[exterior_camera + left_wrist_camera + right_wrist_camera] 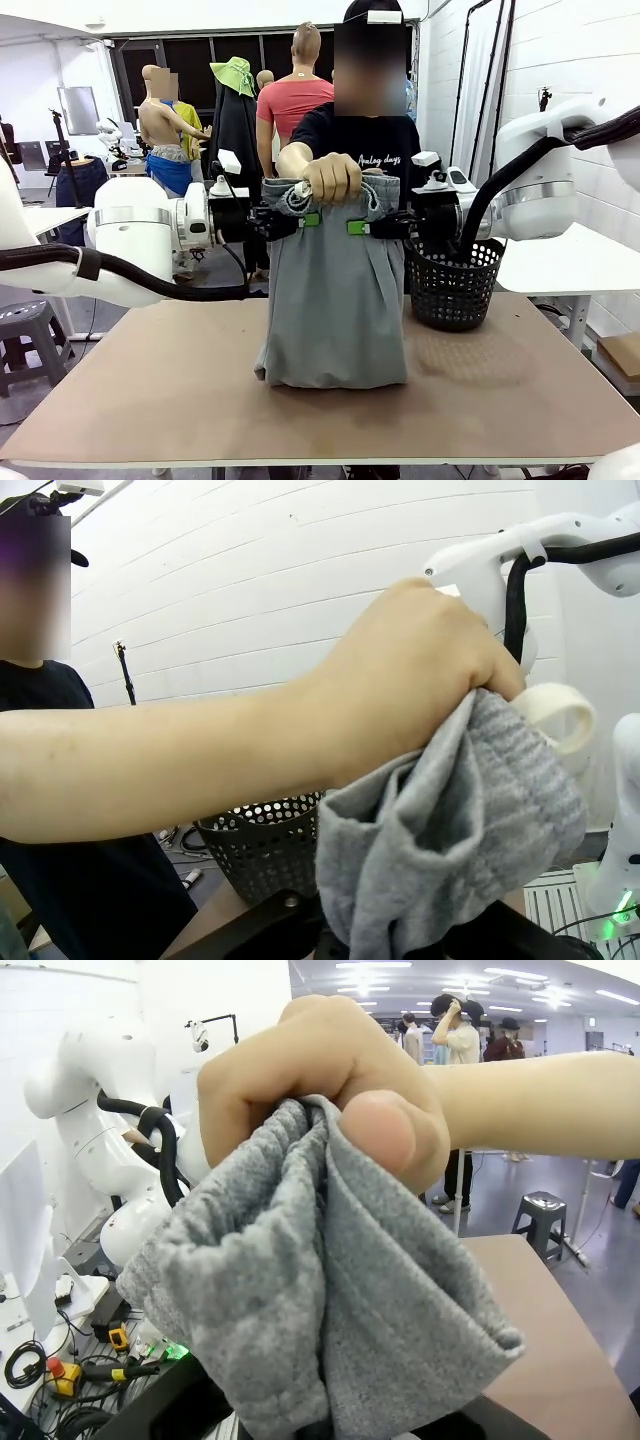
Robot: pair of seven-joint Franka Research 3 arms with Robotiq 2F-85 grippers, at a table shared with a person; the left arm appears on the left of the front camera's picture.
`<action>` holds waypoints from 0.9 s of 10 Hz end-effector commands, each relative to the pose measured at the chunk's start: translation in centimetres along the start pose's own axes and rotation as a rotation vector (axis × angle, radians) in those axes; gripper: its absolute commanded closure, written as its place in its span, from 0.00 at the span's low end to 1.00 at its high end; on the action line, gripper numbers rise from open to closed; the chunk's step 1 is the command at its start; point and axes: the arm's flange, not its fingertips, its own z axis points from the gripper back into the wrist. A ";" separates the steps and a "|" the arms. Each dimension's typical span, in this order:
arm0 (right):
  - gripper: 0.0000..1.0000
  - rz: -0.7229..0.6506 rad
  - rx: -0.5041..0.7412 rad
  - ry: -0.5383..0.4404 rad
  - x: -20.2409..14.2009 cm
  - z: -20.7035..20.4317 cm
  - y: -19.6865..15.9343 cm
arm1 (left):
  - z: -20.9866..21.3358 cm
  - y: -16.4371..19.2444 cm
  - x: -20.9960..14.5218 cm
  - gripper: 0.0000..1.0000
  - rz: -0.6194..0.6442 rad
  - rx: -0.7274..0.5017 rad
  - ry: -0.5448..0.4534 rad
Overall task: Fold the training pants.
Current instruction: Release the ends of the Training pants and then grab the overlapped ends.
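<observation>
Waistband (pixel 378 190) of training pants (pixel 335 300) partly hidden by hand (pixel 332 180).

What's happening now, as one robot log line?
pants: hanging, bottom on table | hand: grips top middle | left gripper: shut on pants | right gripper: shut on pants

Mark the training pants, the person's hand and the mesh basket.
training pants (pixel 335 300), front view, middle of the hanging cloth
person's hand (pixel 333 180), front view, back of the fist
mesh basket (pixel 455 285), front view, front wall
</observation>
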 end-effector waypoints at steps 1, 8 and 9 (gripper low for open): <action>1.00 -0.011 0.022 -0.010 0.9 0.0 -0.4 | -0.7 -0.2 -0.5 1.00 -0.005 -0.019 0.028; 1.00 -0.015 0.038 0.024 0.6 0.8 -1.3 | -0.9 0.1 -1.3 1.00 0.045 -0.104 0.085; 1.00 -0.018 0.019 0.041 0.3 0.9 -1.6 | -1.1 0.4 -1.1 1.00 0.034 -0.094 0.081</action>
